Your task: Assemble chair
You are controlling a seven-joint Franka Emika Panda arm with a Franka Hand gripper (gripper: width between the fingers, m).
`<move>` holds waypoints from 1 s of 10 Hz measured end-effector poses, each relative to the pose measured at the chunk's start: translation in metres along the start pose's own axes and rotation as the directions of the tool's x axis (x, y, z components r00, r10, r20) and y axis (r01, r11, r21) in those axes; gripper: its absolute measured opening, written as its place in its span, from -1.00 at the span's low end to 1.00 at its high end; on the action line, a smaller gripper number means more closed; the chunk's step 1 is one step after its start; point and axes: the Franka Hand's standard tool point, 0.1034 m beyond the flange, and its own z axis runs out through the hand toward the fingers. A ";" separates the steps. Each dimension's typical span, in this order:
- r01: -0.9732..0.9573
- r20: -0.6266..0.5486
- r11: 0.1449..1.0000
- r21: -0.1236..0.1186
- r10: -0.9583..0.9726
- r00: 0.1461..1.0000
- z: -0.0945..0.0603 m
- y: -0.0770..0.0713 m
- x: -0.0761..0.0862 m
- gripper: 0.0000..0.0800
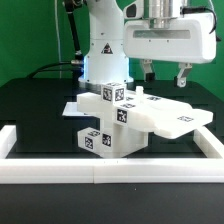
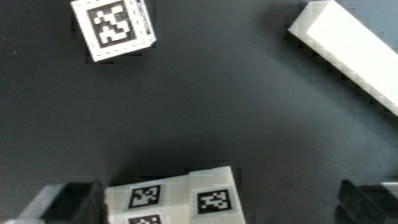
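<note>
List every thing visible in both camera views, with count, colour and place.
Chair assembly: one, white with black-and-white marker tags, near the middle of the black table, a flat seat on top of blocky parts.
Flat tagged piece: one, white, on the table behind the assembly toward the exterior view's left; whether it is the marker board is unclear.
Table surface: one, black.
Border wall: white, on the table, around the assembly's front and sides.
Backdrop: green, behind the table.
Robot arm: one, white, behind the assembly.
Claw: one, dark-tipped light fingers, open, above the table, holding nothing.
</note>
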 end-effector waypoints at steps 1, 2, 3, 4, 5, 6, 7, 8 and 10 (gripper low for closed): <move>0.000 0.000 1.000 0.000 0.000 1.000 0.000 0.000 0.000 0.62; 0.000 0.000 1.000 -0.001 0.000 1.000 0.000 0.000 0.000 0.62; -0.003 -0.003 1.000 0.001 0.003 1.000 0.001 0.001 -0.001 0.62; -0.001 -0.018 1.000 0.004 0.001 1.000 0.007 0.009 -0.009 0.62; 0.034 -0.017 0.999 -0.010 -0.035 0.999 0.013 0.015 -0.018 0.62; 0.107 -0.018 0.994 -0.013 -0.107 0.994 0.015 0.015 -0.020 0.62; 0.191 -0.021 0.981 -0.014 -0.191 0.981 0.015 0.016 -0.018 0.62; 0.253 -0.029 0.967 -0.008 -0.253 0.967 0.016 0.017 -0.016 0.62; 0.252 -0.033 0.968 -0.002 -0.252 0.967 0.017 0.018 -0.016 0.62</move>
